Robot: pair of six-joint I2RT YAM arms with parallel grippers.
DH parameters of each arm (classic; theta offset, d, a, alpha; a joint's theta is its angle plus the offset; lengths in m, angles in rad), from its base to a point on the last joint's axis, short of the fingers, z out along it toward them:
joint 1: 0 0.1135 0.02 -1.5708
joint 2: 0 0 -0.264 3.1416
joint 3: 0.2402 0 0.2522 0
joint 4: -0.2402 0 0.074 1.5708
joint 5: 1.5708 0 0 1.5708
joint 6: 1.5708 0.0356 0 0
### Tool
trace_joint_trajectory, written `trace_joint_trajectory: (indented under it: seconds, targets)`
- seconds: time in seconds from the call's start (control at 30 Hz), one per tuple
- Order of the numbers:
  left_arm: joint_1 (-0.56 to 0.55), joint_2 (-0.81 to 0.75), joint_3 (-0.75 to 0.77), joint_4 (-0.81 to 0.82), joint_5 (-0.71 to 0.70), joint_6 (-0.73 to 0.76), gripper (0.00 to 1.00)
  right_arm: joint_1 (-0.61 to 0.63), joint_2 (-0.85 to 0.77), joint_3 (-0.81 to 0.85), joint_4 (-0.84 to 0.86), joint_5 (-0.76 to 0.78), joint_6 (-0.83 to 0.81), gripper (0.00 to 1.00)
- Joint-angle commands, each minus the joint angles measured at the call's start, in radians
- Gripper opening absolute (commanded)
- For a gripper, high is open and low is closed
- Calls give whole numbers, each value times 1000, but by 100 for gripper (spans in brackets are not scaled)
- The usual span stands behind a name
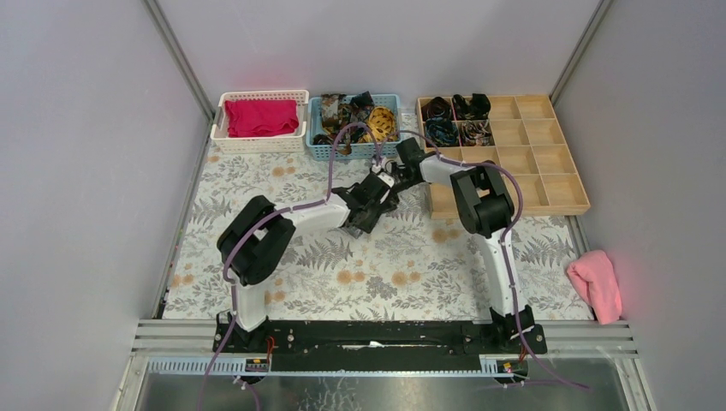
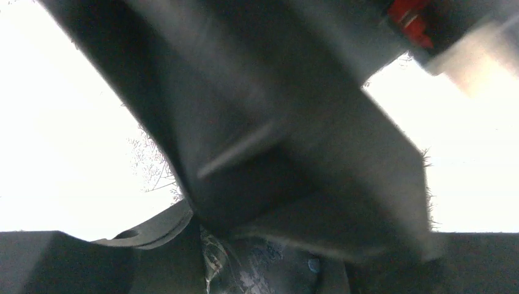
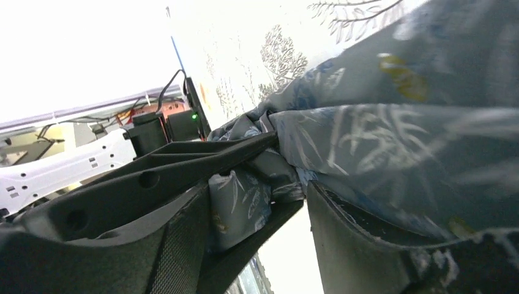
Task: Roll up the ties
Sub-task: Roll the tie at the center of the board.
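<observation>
Tie [image 3: 379,141], grey-blue leaf print, sits bunched mid-desk [image 1: 385,274] where both arms meet, just in front of the blue basket [image 1: 318,152] that holds more loose ties [image 1: 381,122]. Four rolled ties [image 1: 441,130] already fill the far-left compartments of the wooden tray [image 1: 548,163]. The right end effector [image 1: 387,181] is released: its jaws are apart, a fold of the tie lies in the gap against one finger, and bright desk shows beside the other. A bigger fold drapes over that second finger. The left end effector [image 1: 373,200] is nose to nose with it; its wrist view is dark and blurred, with only a scrap of printed fabric at the bottom, so I cannot tell whether it is clenched. Key relation: the tie lies between the two end effectors, directly in the right one's jaw gap, so both arms are about equally near. The long axis is not readable because the fabric is crumpled and not laid out as a strip. My read is mid-roll or a regrip.
</observation>
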Motion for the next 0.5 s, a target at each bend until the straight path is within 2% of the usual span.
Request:
trace_joint_trajectory:
  seconds: [0.0,0.1,0.27,0.4,0.47]
  targets:
    - [30,62,-25,-91,18,-40,41,-86,-105,10,140,0,85,66]
    - [32,66,-25,-91,21,-39,41,-107,-121,7,146,31,101,66]
    - [39,72,-21,-93,23,-43,41,-126,-180,-2,58,185,43,64]
    - [43,74,-13,-96,29,-42,41,-126,-333,-91,38,398,4,63]
    - [46,79,-7,-99,30,-43,41,-122,-453,-183,49,581,-12,65]
